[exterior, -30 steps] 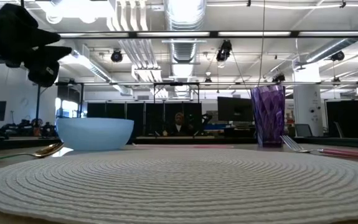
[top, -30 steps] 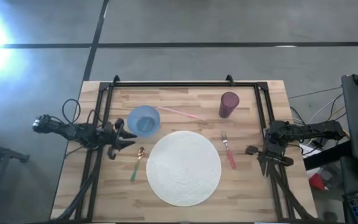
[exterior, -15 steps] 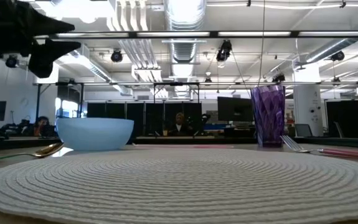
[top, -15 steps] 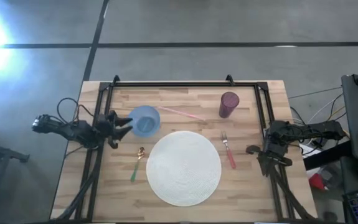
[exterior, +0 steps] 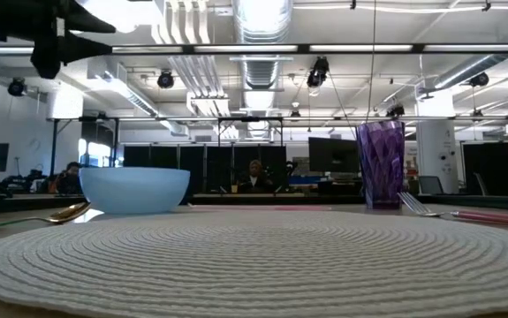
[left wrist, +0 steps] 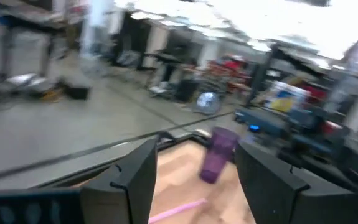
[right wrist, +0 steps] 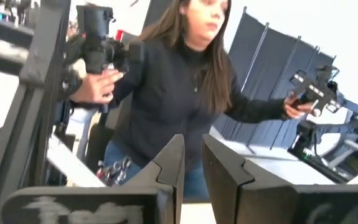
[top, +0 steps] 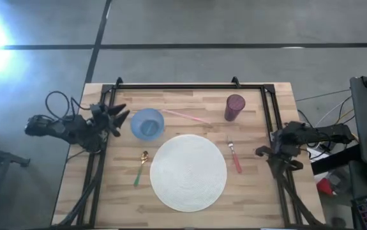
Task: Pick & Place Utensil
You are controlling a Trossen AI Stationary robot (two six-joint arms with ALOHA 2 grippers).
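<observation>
A spoon (top: pixel 140 168) with a green handle and gold bowl lies flat on the table, left of the round white placemat (top: pixel 187 172). A fork (top: pixel 233 154) with a pink handle lies right of the placemat. My left gripper (top: pixel 118 115) is open. It hovers high at the table's left edge, beside the blue bowl (top: pixel 147 123), and shows at the top left of the low view (exterior: pixel 59 26). My right gripper (top: pixel 260 151) is shut at the table's right edge, right of the fork. Neither touches anything.
A purple cup (top: pixel 235 107) stands near the far right corner; the left wrist view shows the cup (left wrist: pixel 219 154) ahead. A thin pink stick (top: pixel 186 116) lies between bowl and cup. A black frame (top: pixel 177 85) rims the table. A person (right wrist: pixel 185 93) stands beyond the right arm.
My left gripper has risen and swung from near the spoon toward the table's far-left side, past the bowl's left rim, tipping up toward level and staying open. The right arm has barely moved. No object has shifted.
</observation>
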